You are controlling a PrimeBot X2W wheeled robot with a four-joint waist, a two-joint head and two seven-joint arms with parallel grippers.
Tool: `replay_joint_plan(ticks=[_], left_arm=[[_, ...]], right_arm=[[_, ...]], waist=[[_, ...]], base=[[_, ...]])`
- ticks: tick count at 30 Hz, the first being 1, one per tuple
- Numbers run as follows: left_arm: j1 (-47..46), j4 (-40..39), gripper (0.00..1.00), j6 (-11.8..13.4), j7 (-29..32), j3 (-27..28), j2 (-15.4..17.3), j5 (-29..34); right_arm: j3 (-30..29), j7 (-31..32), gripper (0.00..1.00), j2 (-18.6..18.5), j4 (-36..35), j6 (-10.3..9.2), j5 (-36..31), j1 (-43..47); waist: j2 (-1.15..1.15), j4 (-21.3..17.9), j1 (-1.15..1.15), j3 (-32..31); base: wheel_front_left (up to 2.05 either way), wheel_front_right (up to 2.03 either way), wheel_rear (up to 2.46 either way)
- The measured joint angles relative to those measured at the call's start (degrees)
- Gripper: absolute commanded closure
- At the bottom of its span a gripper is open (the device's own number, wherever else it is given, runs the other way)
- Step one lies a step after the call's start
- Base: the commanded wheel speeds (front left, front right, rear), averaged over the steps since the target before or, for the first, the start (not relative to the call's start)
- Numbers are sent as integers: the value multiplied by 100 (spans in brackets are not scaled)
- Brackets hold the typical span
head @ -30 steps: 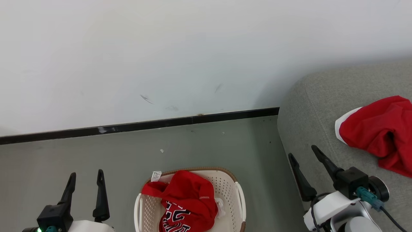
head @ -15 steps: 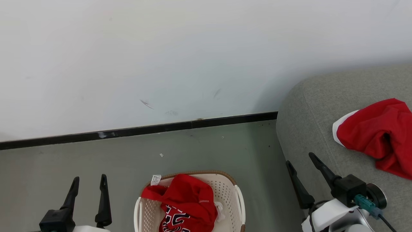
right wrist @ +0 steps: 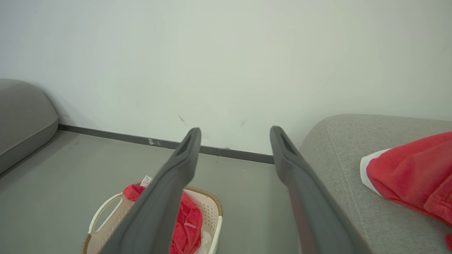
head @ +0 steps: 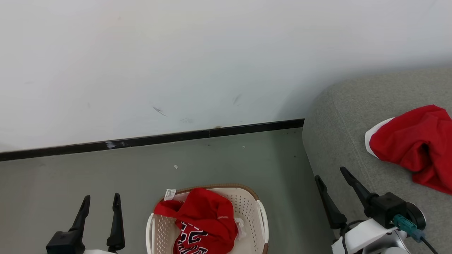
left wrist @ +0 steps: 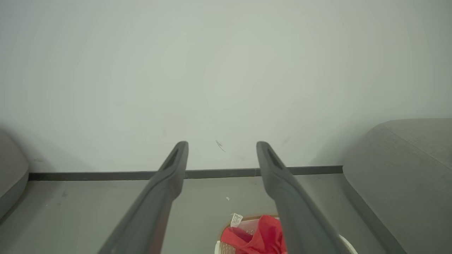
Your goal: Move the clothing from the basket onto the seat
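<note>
The cream basket (head: 249,204) stands on the floor at the bottom middle of the head view. In it lies red clothing (head: 204,220) with black numerals and a white tag. Another red garment with white trim (head: 413,146) lies on the grey seat (head: 339,116) at the right. My left gripper (head: 101,201) is open and empty, left of the basket. Open and empty too, my right gripper (head: 331,173) hovers over the seat's left edge. The wrist views show the basket (right wrist: 212,208), the red clothing (left wrist: 263,234) inside it and the garment on the seat (right wrist: 409,176).
A white wall (head: 176,63) with a black skirting strip (head: 152,140) runs behind the grey floor (head: 88,173). A second grey cushion (right wrist: 21,116) sits at the far left in the wrist views.
The head view has shifted a little. The clothing holds its place; the left gripper has drifted slightly right, both grippers open as before.
</note>
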Motion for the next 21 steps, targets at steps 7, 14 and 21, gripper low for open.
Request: replay_joint_plan(ticks=[7,14,21], left_arm=[[-15,110,0,-100,11,-140,69,42],[-289,361,0,-260,252,-468,75,157],[-677,683,0,-458,467,-866,-29,305]], right_arm=[[-58,0,0,2,-74,0,-4,-3],[-123,0,0,4,-207,0,-11,-36],[-282,0,0,5,-322,0,-23,-63]], waist=[[0,-11,0,102],[0,-36,0,264],[0,-75,0,489]], base=[[0,0,0],[0,0,0],[0,0,0]])
